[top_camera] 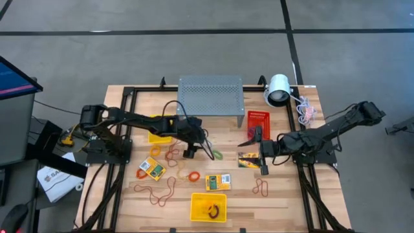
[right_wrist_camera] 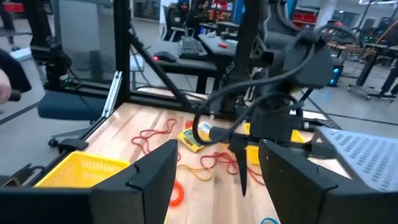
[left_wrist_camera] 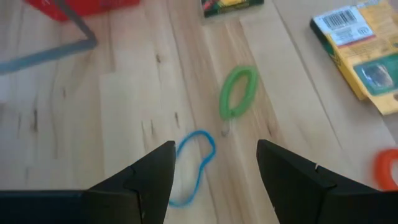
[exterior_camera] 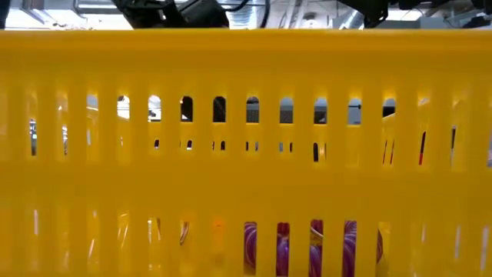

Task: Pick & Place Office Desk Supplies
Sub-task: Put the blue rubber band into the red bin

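a: what do you have on the table (top_camera: 278,207) right now?

b: you've got rubber bands scattered flat across the middle. a green loop (left_wrist_camera: 237,92) lies as a narrow oval, with a blue loop (left_wrist_camera: 194,167) just beside it, stretched long and bent.

a: and the crayon boxes?

b: you can count three flat yellow-and-green ones: one (top_camera: 151,168) toward the left, one (top_camera: 218,182) near the front middle with its barcode up, one (top_camera: 248,160) to the right.

a: other bands?

b: an orange ring (top_camera: 193,176) sits between the first two boxes, tangled red-brown loops (top_camera: 157,191) lie near the front left, and a red loop (top_camera: 262,188) lies alone at front right.
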Available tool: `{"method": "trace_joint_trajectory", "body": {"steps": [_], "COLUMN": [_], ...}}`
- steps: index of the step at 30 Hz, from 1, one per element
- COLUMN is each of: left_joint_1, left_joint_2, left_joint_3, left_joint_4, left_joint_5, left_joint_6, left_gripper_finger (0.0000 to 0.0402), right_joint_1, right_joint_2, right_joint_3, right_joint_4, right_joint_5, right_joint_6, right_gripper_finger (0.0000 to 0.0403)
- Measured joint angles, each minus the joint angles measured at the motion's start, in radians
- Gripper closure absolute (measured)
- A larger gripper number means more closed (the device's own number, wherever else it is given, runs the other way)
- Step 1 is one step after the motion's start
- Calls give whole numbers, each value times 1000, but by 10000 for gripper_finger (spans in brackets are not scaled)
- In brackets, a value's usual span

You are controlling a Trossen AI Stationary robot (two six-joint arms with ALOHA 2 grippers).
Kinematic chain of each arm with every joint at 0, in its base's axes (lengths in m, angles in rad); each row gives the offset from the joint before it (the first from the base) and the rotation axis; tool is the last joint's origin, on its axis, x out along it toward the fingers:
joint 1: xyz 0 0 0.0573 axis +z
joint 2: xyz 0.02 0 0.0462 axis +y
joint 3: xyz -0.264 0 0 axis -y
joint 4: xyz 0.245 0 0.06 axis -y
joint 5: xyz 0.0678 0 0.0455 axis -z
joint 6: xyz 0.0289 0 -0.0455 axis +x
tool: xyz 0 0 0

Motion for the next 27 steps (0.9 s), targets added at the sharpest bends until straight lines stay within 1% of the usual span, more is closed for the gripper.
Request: {"method": "trace_joint_trajectory", "body": {"steps": [7,12,20,27], "left_joint_1": [-40,-53,-59,-70], "left_joint_2": [102,171,206,218], "left_joint_3": [67,106,146,151], "left_joint_4": [-43,-81,-169,-166], "left_joint_5": [-67,-122,-129,-129], "left_joint_6": [45,72,72,96], "left_gripper_finger": [181,181,181,181], "right_joint_1": [38,48,47,47], "right_joint_2": [51,52,52,52], "right_joint_3": [0,0,0,0], "right_joint_4": [53,53,59,65], "right_joint_5": [0,0,0,0], "right_joint_6": [0,0,0,0], "right_gripper_finger": [182,182,182,182]}}
